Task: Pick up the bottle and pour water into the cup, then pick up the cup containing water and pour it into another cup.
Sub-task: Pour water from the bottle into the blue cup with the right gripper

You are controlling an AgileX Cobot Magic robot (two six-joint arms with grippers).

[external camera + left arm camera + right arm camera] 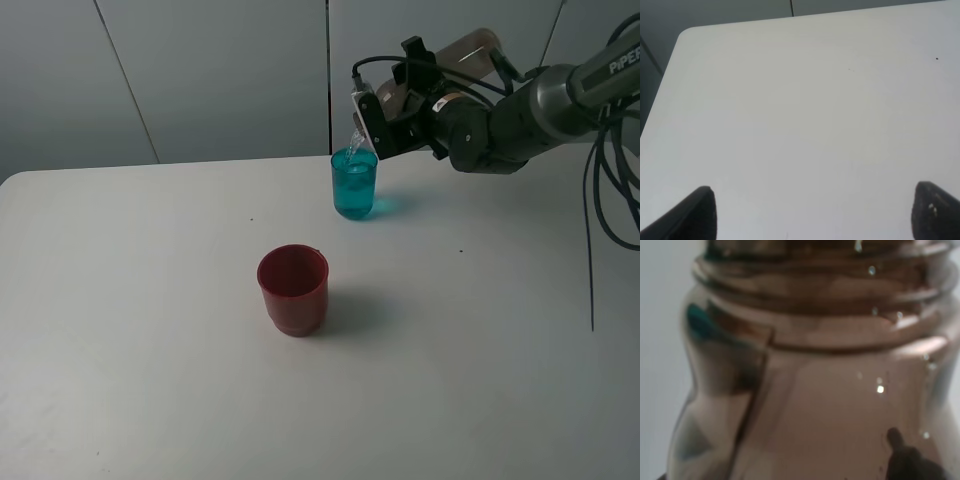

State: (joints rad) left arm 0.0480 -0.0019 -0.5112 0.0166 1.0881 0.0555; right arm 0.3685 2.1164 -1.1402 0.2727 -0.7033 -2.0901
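Largely, the bottle (468, 46) is hidden by the right gripper (400, 100) clamped around it, tilted over the cup (354, 185) near the far edge of the counter (140, 300); the left gripper (815, 207) is spread wide, empty.

Ext high, R wrist tight on bottle (820, 390)

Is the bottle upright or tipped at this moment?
Tipped: the bottle lies nearly horizontal, its neck above the teal cup, with a stream of water falling into it.
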